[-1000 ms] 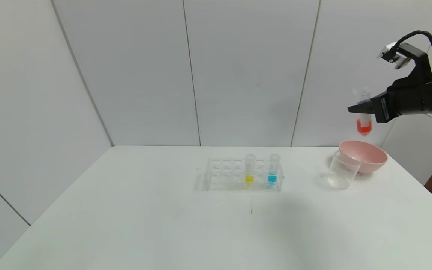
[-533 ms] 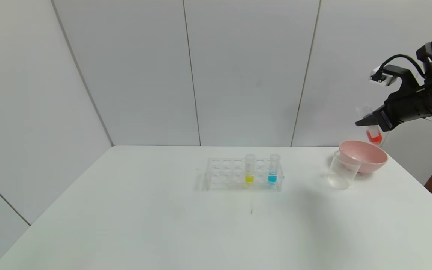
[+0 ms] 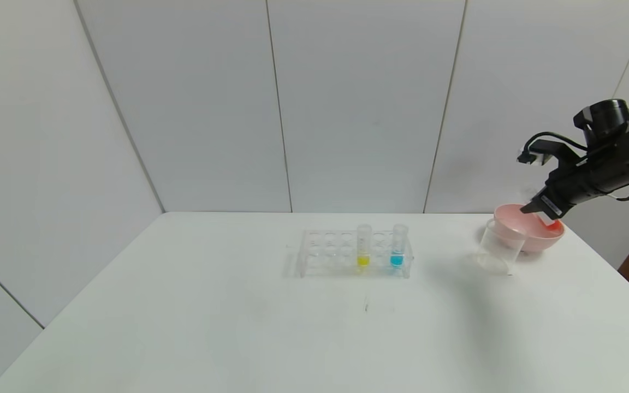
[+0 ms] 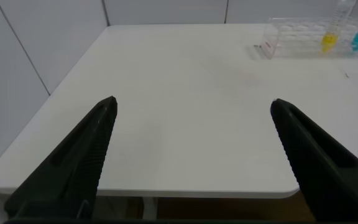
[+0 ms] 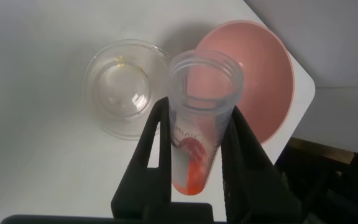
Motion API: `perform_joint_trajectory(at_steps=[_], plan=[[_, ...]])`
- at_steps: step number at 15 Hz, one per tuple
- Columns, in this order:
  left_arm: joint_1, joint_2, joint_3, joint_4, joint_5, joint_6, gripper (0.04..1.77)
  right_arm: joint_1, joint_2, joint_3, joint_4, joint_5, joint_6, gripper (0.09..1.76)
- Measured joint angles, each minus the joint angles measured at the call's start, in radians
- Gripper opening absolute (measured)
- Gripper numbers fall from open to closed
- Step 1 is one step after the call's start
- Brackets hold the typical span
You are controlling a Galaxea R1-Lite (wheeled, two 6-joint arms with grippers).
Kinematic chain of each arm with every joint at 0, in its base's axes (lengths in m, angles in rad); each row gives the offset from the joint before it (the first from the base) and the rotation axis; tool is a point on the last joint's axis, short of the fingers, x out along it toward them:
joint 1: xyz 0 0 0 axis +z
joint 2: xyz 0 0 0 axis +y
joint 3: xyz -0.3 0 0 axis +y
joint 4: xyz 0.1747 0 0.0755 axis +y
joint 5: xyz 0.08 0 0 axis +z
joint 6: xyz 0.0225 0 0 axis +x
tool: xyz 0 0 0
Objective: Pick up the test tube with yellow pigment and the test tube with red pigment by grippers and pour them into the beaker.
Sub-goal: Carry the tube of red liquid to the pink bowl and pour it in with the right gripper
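Head view: on the table (image 3: 238, 327), a pink bowl (image 3: 533, 240) sits at 3 o'clock, the beaker (image 3: 500, 248) close beside it. The right pincer (image 3: 535, 210), clamped on the test tube with red pigment (image 5: 197, 134), is held over the bowl. The left pincer (image 4: 191, 155) is spread apart. The test tube with yellow pigment (image 3: 363, 245) stands racked centrally.

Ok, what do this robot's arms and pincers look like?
Both are matte black. The right pincer ends in slim pointed fingers, with looping black cables and a small white-grey module behind it. The left pincer shows two long, tapering black fingers.
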Motion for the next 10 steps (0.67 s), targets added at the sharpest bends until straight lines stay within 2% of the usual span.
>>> perform_joint_trajectory(at_steps=[4,10], plan=[[0.000,0.000,0.000,0.000,0.000,0.000,1.76,0.009,0.021,0.000,0.003,-0.076,-0.051,0.52],[0.000,0.000,0.000,0.000,0.000,0.000,1.76,0.016,0.006,-0.001,0.089,-0.084,-0.109,0.52]])
